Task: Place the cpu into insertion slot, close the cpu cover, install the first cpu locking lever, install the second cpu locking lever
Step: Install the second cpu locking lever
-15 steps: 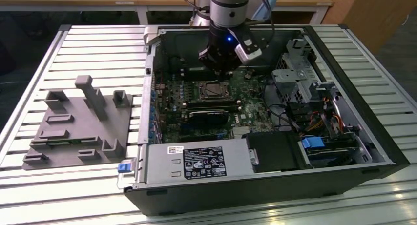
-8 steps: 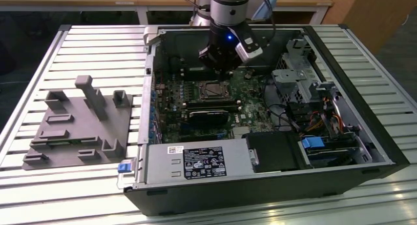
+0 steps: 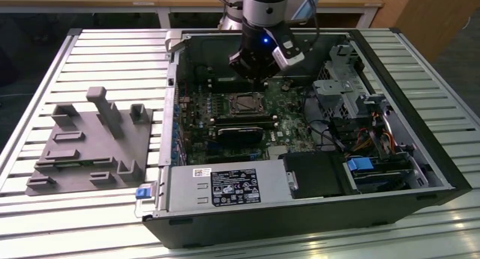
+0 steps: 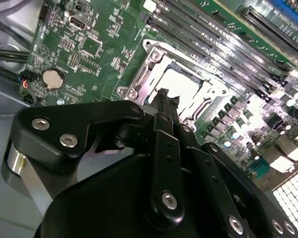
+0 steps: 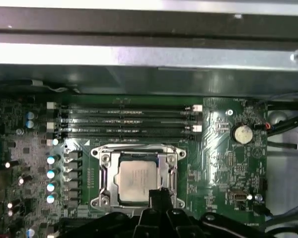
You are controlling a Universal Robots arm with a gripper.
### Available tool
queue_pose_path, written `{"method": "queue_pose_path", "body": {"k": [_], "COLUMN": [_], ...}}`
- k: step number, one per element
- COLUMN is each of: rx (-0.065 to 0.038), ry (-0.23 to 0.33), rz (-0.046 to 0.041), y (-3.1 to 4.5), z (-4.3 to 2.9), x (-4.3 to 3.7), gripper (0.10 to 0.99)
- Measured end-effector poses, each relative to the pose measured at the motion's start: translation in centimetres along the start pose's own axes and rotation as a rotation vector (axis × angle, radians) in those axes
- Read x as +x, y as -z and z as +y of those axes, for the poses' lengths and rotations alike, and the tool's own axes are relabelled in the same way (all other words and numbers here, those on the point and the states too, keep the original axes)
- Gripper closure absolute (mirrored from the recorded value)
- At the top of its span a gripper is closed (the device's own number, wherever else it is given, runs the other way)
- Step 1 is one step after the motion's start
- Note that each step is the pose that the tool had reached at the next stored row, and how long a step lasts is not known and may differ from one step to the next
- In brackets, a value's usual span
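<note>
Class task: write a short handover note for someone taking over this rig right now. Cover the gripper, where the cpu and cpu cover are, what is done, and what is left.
Gripper: fingers together, holding nothing, tips just over the socket's edge inside the open computer case.
The cpu sits flat in the socket on the motherboard.
The cpu cover lies down around it as a metal frame, chip showing through its window.
Done: cpu placed, cover closed.
Left: whether either locking lever is latched cannot be told; check both.

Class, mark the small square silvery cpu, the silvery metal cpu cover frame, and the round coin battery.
small square silvery cpu (image 5: pixel 137 181), first wrist view, centre of top.
silvery metal cpu cover frame (image 5: pixel 105 176), first wrist view, side bar.
round coin battery (image 5: pixel 243 133), first wrist view, face.
</note>
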State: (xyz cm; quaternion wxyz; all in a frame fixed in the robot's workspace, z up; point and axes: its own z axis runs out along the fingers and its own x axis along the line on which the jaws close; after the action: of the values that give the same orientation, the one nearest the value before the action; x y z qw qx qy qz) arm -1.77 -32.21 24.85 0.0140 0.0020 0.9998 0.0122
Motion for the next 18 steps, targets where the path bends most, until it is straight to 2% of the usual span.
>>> {"method": "queue_pose_path", "body": {"k": [1, 2, 3, 5, 8, 9, 11, 18], "rx": [-0.018, -0.032, -0.039, -0.044, -0.075, -0.081, -0.088, -0.090], "ry": [-0.001, -0.001, -0.001, -0.001, -0.002, -0.002, -0.002, -0.003], "rz": [0.0001, 0.0003, 0.0003, 0.0003, 0.0003, 0.0004, 0.0003, 0.0005], "y": [-0.01, -0.02, -0.03, -0.08, -0.21, -0.27, -0.38, -0.47], "z": [-0.13, -0.18, -0.20, -0.22, -0.52, -0.66, -1.07, -2.67], "x": [0.00, 0.00, 0.00, 0.00, 0.01, 0.01, 0.01, 0.01], "gripper": [0.980, 0.980, 0.980, 0.980, 0.980, 0.980, 0.980, 0.980]}}
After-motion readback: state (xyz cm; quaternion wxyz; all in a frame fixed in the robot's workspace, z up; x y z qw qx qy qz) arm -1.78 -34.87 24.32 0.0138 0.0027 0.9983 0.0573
